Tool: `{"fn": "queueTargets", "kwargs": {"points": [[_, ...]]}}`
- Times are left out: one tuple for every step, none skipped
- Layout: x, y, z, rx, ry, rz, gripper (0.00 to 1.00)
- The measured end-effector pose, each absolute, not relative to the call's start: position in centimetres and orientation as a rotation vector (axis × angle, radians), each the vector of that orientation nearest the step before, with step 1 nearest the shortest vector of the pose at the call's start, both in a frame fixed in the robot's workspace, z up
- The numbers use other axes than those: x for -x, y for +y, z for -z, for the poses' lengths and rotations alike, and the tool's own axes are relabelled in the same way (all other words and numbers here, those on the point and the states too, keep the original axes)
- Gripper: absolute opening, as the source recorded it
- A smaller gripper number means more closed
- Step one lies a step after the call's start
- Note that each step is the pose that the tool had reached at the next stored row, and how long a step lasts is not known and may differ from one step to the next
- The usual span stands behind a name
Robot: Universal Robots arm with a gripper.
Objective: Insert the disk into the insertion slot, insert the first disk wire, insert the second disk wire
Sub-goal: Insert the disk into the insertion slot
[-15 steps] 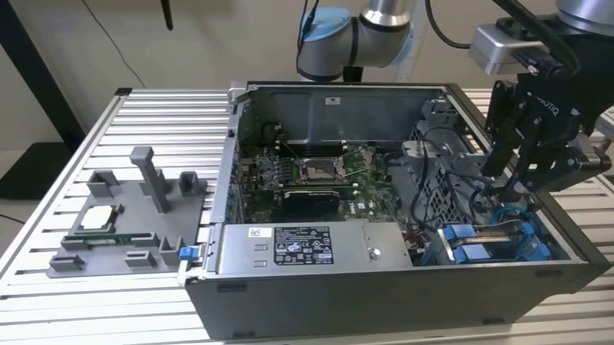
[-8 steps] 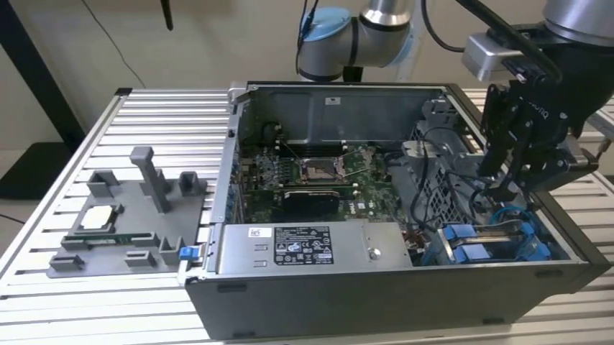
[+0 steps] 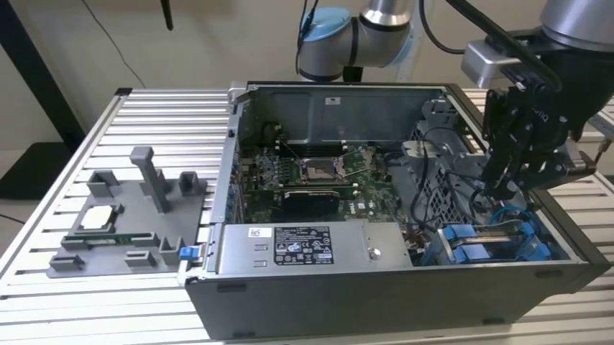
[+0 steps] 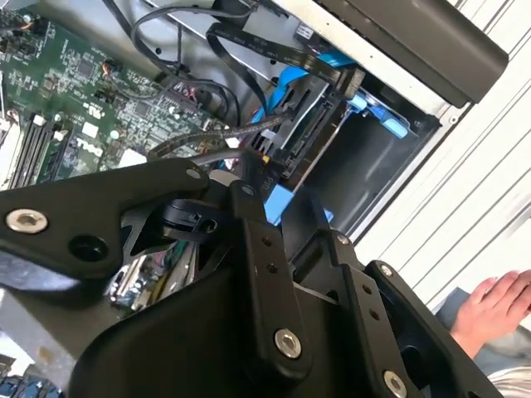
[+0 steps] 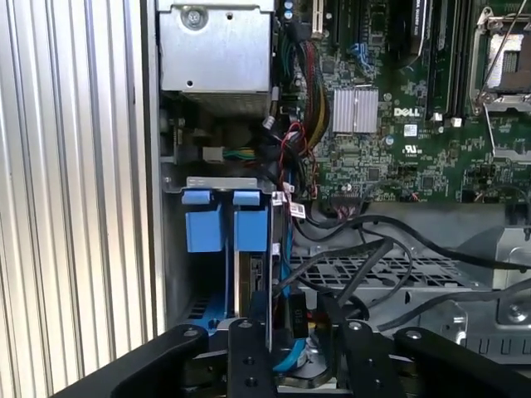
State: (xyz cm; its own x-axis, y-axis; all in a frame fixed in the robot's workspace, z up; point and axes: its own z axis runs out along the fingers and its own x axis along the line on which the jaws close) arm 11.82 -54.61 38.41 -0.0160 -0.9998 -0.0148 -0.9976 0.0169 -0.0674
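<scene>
Nearest in the exterior view, the slatted metal table [image 3: 96, 309] carries an open computer case [image 3: 384, 302]. A grey fixture tray [image 3: 125, 223] of small parts sits right beside the case, toward the exterior view's left. Just behind the case's near wall lies the power supply [image 3: 298, 248] with its white label. Toward the exterior view's right of it, 2 blue carrier fronts stand side by side in the grey drive cage.

In the first wrist view the disk [image 5: 252, 232] sits inside the insertion slot [image 5: 220, 182], its blue tab level with the other blue carrier [image 5: 203, 225] just beside it. The gripper [image 3: 499, 190] hangs low over this cage, among black cables [image 5: 377, 249]. A black connector [image 5: 292, 319] sits right beside the disk's end away from the blue tab, close by the gripper. Whether the claw has hold of it, or how wide it stands, I cannot tell.

Farther in lies the green motherboard [image 3: 317, 172], then the case's far wall and the arm's [image 3: 331, 36] blue joint. In the second wrist view, a person's hand [image 4: 498, 303] lies outside the case.
</scene>
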Motion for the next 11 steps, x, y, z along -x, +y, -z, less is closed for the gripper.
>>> {"fn": "queueTargets", "kwargs": {"points": [[-11.82,-54.61,-38.37,2.161,2.196,0.056,0.00],[-11.82,-54.61,-38.34,2.159,2.195,0.054,0.00],[-11.82,-54.61,-38.31,2.158,2.194,0.052,0.00],[-11.82,-54.61,-38.29,2.157,2.194,0.050,0.00],[-11.82,-54.60,-38.27,2.156,2.193,0.049,0.00],[-11.82,-54.61,-38.27,2.156,2.193,0.048,0.00],[-11.82,-54.61,-38.27,2.156,2.193,0.048,0.00],[-11.82,-54.61,-38.26,2.155,2.193,0.048,0.00],[-11.82,-54.61,-38.26,2.155,2.192,0.049,0.00],[-11.82,-54.61,-38.26,2.155,2.192,0.048,0.00],[-11.82,-54.61,-38.26,2.154,2.192,0.048,0.00]]}}
